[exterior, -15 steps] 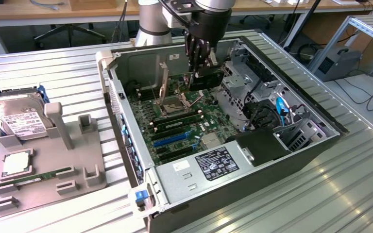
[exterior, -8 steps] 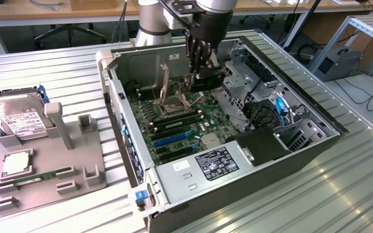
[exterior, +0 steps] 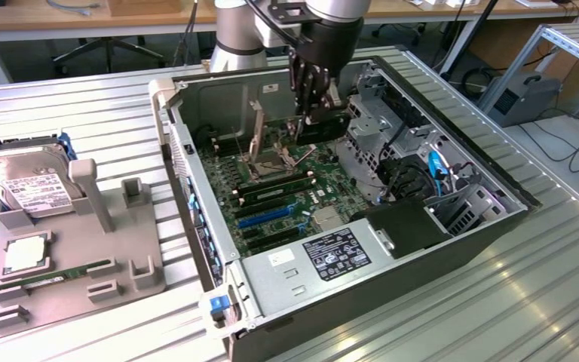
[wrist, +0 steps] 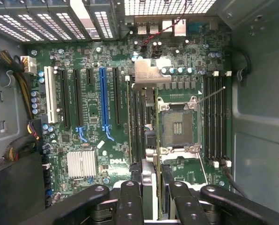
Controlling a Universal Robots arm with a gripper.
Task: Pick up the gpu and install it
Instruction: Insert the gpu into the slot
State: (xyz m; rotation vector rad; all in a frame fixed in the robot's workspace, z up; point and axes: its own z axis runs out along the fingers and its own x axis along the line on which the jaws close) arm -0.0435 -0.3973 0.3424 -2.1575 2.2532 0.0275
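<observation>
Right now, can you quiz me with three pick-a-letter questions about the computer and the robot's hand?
1. Where is the flat black expansion card with the silver bracket?
A) on a grey tray
B) in the robot's black hand, over the green motherboard
C) on the floor

2. What colour is one long motherboard slot?
A) blue
B) red
C) yellow

3. The hand is:
A) open, empty
B) resting on a table
C) shut on the card

Answers: B, it hangs inside the open black case. A, blue among black slots. C, fingers press both its faces.
</observation>
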